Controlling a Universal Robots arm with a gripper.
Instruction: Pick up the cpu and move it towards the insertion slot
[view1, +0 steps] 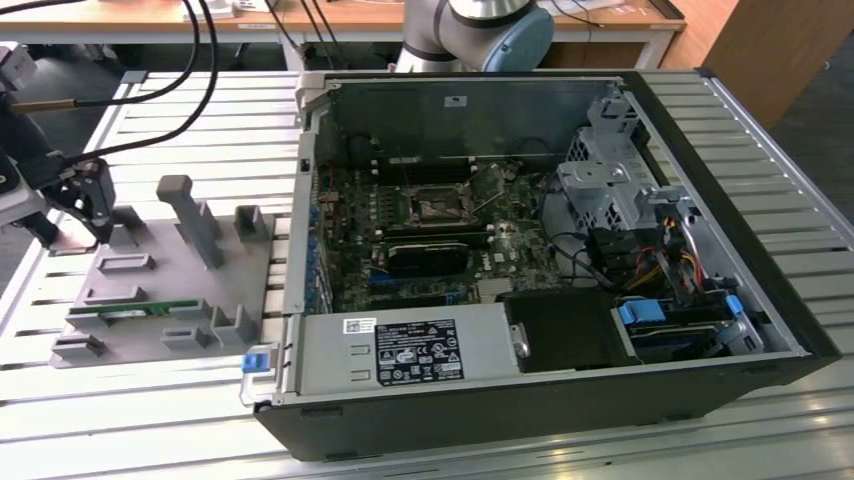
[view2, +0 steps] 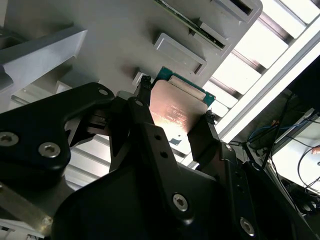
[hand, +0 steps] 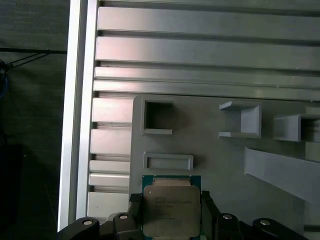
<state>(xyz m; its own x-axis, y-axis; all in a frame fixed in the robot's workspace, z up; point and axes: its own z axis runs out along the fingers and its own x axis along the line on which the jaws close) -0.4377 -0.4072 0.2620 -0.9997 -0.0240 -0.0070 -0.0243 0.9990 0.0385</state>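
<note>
Looking along the black two-fingered claw in the second wrist view, we see its fingers pressed against two opposite edges of the small flat square cpu, with its shiny silver metal top and thin green rim. So we judge the claw clamped on the cpu. The chip sits between the fingertips, face towards the cameras. Beneath it lies the pale grey moulded fixture tray, which rests on the slatted aluminium tabletop. We cannot tell whether the cpu has cleared the tray or is touching it.

The insertion slot, a small dark square socket in a silvery frame on the green circuit board, is well apart from the claw. It sits inside the open black computer case, on the far side of the case wall from the claw.

Our main worry is the hold itself. The fingers bear only on thin edges, so a small slip could tilt or drop the chip, and a fall could harm its underside. The tall grey posts of the tray stand near the claw, and a sideways move made too low could knock the cpu against them. The case wall between claw and slot could catch the chip in the same way.
</note>
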